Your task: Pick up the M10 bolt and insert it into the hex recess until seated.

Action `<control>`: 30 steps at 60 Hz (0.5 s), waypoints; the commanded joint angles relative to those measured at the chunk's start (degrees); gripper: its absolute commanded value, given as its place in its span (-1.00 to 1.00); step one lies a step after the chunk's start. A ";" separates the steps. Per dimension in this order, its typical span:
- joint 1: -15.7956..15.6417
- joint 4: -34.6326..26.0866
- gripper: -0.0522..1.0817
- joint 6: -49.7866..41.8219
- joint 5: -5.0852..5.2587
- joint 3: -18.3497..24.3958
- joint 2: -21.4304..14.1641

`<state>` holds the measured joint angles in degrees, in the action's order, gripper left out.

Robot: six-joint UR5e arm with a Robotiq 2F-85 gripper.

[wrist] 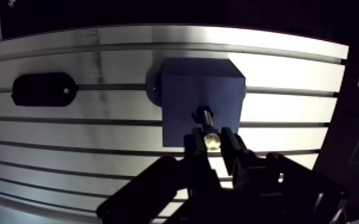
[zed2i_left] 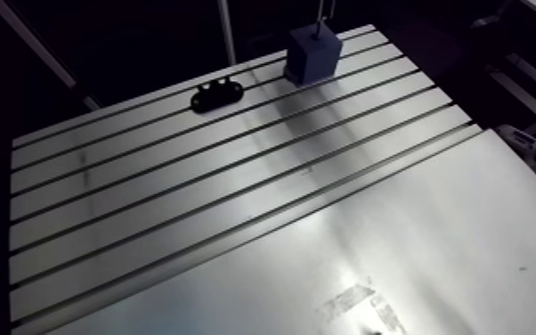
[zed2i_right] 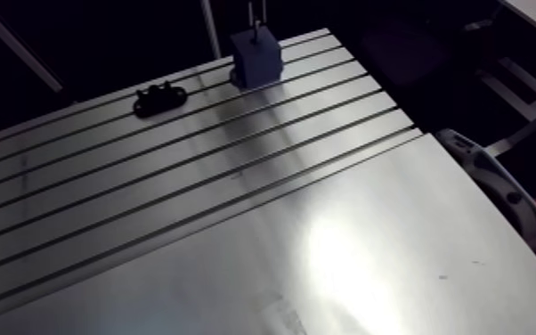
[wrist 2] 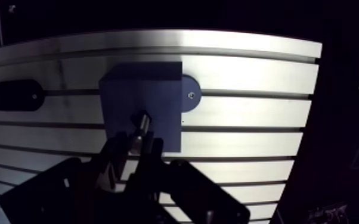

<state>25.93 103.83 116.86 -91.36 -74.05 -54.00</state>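
M10 bolt, which the gripper is clamping between its 2 fingers, is apparently entering the blue block's hex recess; seating likely needs a straight axial push.

Slotted aluminium table: long parallel grooves run across it, dark against the metal, with strong glare over the middle rows. A black flat oval piece lies on the far rows, sitting over one groove; the arm view shows a lobed outline, and the wrist view shows a small pale screw head near one end. The near side of the table is a smooth ungrooved metal sheet, with a pale scuffed patch close to its near edge.
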 commanded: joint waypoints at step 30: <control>0.01 0.02 0.80 0.00 0.35 0.00 0.00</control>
<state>25.93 103.84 116.85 -91.09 -74.24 -54.00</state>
